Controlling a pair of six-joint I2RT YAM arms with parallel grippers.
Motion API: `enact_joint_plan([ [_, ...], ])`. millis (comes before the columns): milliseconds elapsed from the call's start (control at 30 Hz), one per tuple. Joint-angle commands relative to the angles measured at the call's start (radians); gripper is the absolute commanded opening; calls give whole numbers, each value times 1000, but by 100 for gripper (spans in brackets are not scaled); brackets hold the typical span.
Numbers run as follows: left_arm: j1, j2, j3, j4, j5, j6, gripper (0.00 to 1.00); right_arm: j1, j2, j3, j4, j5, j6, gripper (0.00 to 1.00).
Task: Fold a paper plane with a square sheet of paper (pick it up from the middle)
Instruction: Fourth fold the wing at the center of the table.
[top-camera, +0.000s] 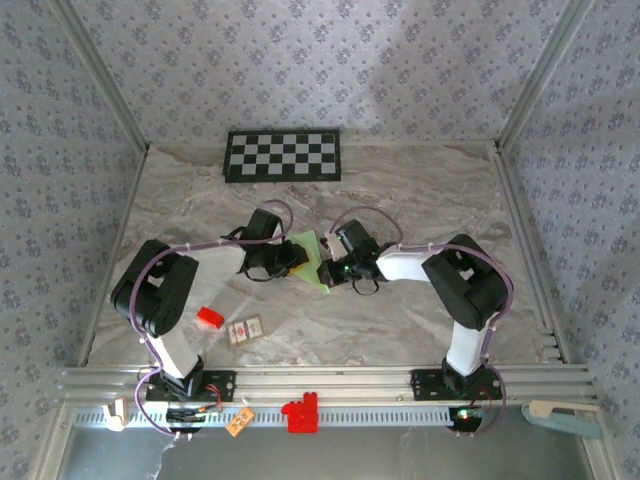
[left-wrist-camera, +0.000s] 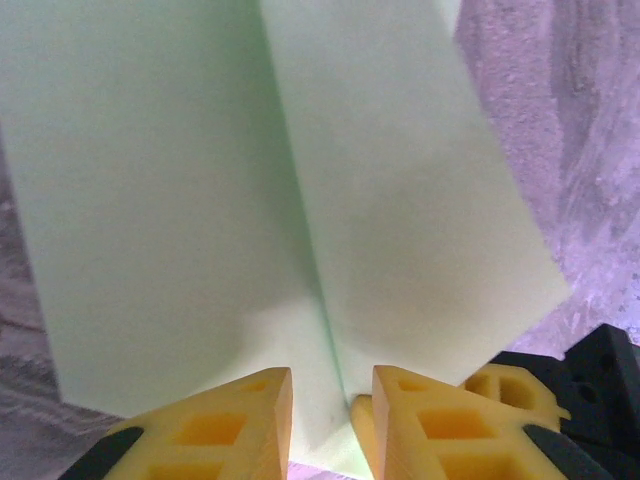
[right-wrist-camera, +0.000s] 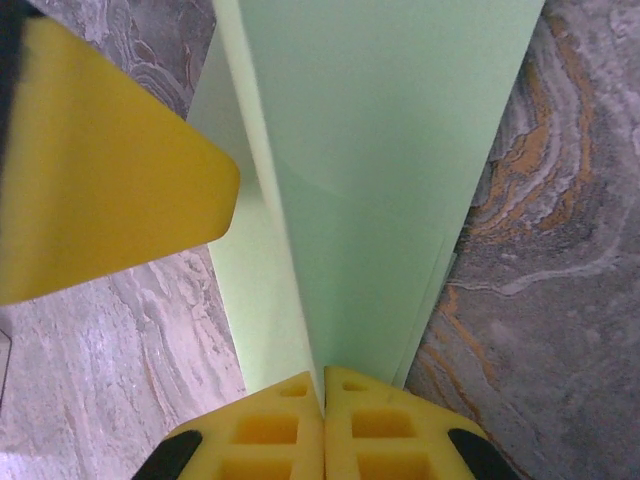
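Mid-fold: your right fingers (right-wrist-camera: 318, 398) pinch the paper (right-wrist-camera: 380, 150) at its crease, left fingers (left-wrist-camera: 280, 392) gape; next, probably regrip a flap.

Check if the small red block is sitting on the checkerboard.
No, the red block lies beside the left arm, well apart from the checkerboard at the back.

folded paper sheet (left-wrist-camera: 180, 200): thin pale green paper, matt, smooth. tool fingers (right-wrist-camera: 280, 435): yellow plastic, matt, hollow-cell moulding. counter (top-camera: 420, 190): marble-look, smooth, slight sheen. rail (top-camera: 330, 381) at 6 o'clock: bare extruded metal, satin. walls (top-camera: 300, 60): printed covering, matt.
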Motion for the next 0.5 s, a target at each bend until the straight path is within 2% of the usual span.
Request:
enact_joint_plan([
  [0,3,-21,-27,89,40,15,30,-8,37,-27,-30,-22,17,7],
  [467,13,16,-48,176,82,20,41,-28,42,-21,-34,-54,19,9],
])
